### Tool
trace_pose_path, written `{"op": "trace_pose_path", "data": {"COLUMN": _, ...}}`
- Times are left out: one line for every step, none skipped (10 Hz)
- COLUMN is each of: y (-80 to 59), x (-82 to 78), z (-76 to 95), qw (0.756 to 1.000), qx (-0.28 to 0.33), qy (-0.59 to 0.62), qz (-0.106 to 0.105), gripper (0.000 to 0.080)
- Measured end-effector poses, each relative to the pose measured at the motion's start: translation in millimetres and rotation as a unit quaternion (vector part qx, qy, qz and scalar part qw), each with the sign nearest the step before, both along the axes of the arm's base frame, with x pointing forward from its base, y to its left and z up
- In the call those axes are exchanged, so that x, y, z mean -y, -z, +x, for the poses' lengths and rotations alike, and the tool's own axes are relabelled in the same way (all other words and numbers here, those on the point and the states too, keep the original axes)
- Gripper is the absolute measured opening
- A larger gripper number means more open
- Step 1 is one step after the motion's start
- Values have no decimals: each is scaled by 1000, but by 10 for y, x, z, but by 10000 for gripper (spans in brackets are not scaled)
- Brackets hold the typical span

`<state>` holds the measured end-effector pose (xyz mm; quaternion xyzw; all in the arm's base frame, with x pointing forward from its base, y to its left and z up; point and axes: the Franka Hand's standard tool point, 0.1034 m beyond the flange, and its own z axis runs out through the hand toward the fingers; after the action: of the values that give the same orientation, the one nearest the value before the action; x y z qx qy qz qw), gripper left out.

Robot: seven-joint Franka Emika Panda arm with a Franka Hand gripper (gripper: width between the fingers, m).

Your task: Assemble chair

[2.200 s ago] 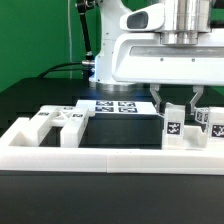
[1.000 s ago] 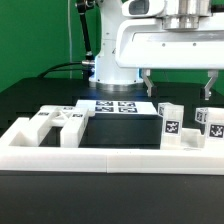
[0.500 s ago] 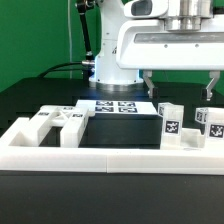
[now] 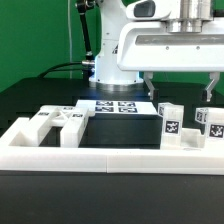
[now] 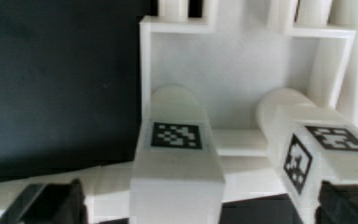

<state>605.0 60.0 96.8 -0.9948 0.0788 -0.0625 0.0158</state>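
Gripper: your gripper (image 4: 178,92) hangs raised, jaws spread wide, holding nothing.
Change: it has lifted off the two tagged chair pieces (image 4: 170,123); they stayed put.
Pieces: upright, at the exterior view's right, just beside the border rail (image 4: 100,152).
Meaning: release looks finished; return to the same pieces likely.

change: hand (image 4: 179,92) lifted from around the chair legs (image 4: 170,124) | now above them | opened wider

A long low white border rail (image 4: 110,157) lies on the black table (image 4: 100,195); the marker board (image 4: 116,107) lies flat behind it, before a green wall (image 4: 30,35)
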Motion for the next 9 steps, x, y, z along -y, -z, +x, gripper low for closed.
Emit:
{"op": "trace_pose_path", "data": {"y": 11, "x": 1, "z": -6, "qw": 1000, "qx": -1, "qy": 0, "qz": 0, "gripper": 649}}
{"op": "trace_pose_path", "data": {"y": 59, "x": 7, "z": -28, "qw": 1000, "qx": 8, "qy": -4, "qz": -3, "gripper": 649}}
{"op": "trace_pose_path", "data": {"y": 143, "x": -1, "z": -99, "qw": 1000, "qx": 8, "qy": -4, "qz": -5, "gripper": 649}}
{"op": "trace_pose_path", "data": {"y": 191, "x": 19, "z": -124, "qw": 1000, "qx": 5, "qy": -4, "qz": -7, "gripper": 649}}
{"op": "trace_pose_path", "data": {"y": 227, "x": 31, "z": -129, "qw": 1000, "qx": 7, "qy": -4, "qz": -9, "gripper": 649}}
{"op": "trace_pose_path", "data": {"y": 286, "x": 25, "z": -148, "qw": 1000, "qx": 9, "qy": -5, "qz": -11, "gripper": 649}}
{"op": "trace_pose_path", "data": {"y": 337, "x": 25, "z": -152, "qw": 1000, "qx": 10, "qy": -5, "qz": -13, "gripper": 649}}
{"op": "trace_pose_path", "data": {"y": 387, "x": 35, "z": -164, "qw": 1000, "qx": 9, "qy": -5, "qz": -15, "gripper": 649}}
{"op": "trace_pose_path", "data": {"y": 436, "x": 35, "z": -173, "qw": 1000, "qx": 9, "qy": -6, "qz": -16, "gripper": 649}}
